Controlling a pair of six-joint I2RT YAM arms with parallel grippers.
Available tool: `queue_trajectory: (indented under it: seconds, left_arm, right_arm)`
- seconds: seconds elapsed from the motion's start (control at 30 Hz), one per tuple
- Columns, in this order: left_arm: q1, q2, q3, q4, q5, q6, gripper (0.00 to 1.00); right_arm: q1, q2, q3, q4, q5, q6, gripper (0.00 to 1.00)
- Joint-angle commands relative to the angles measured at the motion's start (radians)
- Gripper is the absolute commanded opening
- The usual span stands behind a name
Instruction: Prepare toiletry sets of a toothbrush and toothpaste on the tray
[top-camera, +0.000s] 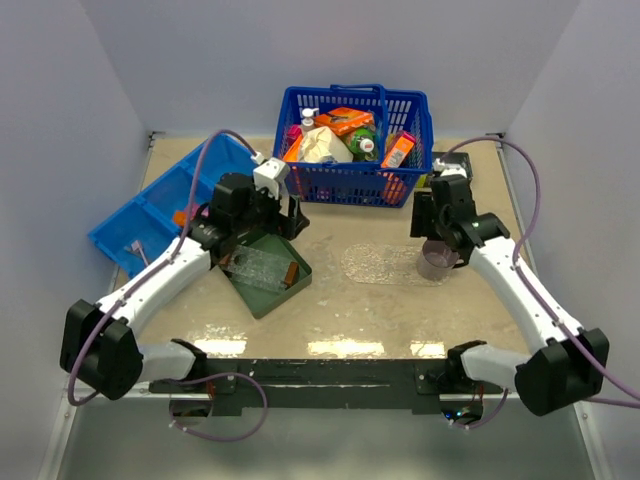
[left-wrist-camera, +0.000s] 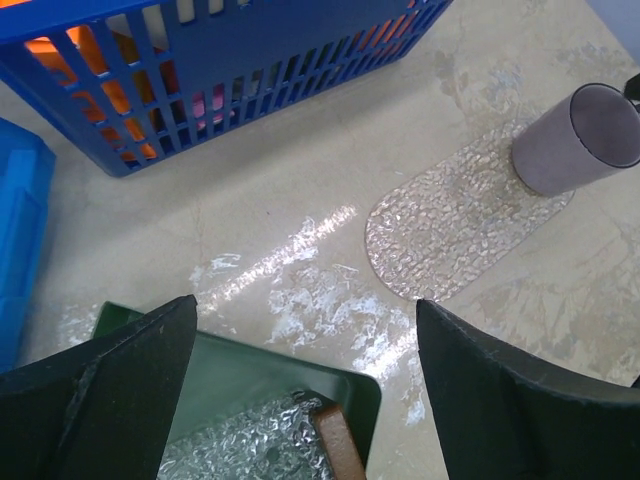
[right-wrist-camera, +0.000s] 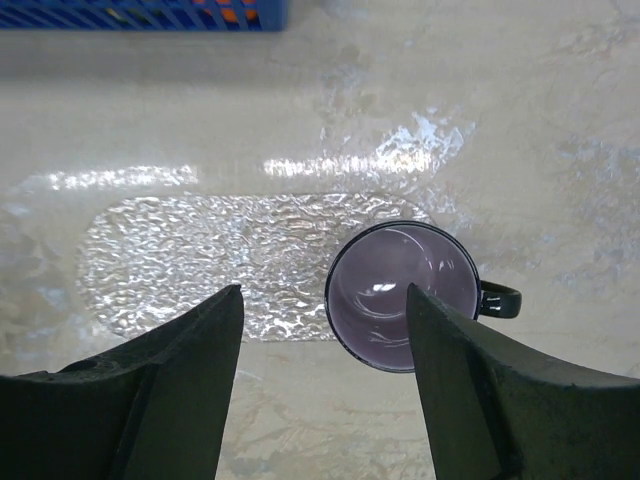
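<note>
Tray (top-camera: 258, 265), clear with a brown wooden handle (left-wrist-camera: 338, 445), lies inside dark green tray (left-wrist-camera: 250, 372). Left gripper (left-wrist-camera: 305, 303) hovers above, fingers apart, empty. Right gripper (right-wrist-camera: 323, 290) spread over purple mug (right-wrist-camera: 402, 295). Best descend square onto handle; plastic likely slippery.

Looked like a robotics lab rig, not anybody's home. Plain pale walls (top-camera: 60, 120) boxed in a beige table (top-camera: 340, 320) on the left, right and far sides. The left arm (top-camera: 160, 272) and right arm (top-camera: 520, 285) were bolted to a black rail (top-camera: 330, 375) at the near edge, purple cables (top-camera: 537, 190) looping off them. A blue basket (top-camera: 350, 180) of prop groceries sat at the far side.
</note>
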Motion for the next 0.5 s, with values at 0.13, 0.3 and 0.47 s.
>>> queue_trajectory:
  seconds: [0.13, 0.3, 0.47]
  left_arm:
    - [0.223, -0.134, -0.11, 0.119, 0.139, -0.031, 0.95]
    - [0.255, -0.17, -0.104, 0.0, -0.063, 0.071, 0.93]
    - [0.255, -0.221, -0.141, -0.104, -0.238, 0.134, 0.89]
  right_arm:
    - [0.041, -0.14, 0.1, 0.041, -0.12, 0.082, 0.65]
    - [0.236, -0.096, 0.088, 0.137, -0.098, 0.176, 0.63]
    - [0.33, 0.027, 0.086, 0.24, -0.12, 0.225, 0.62]
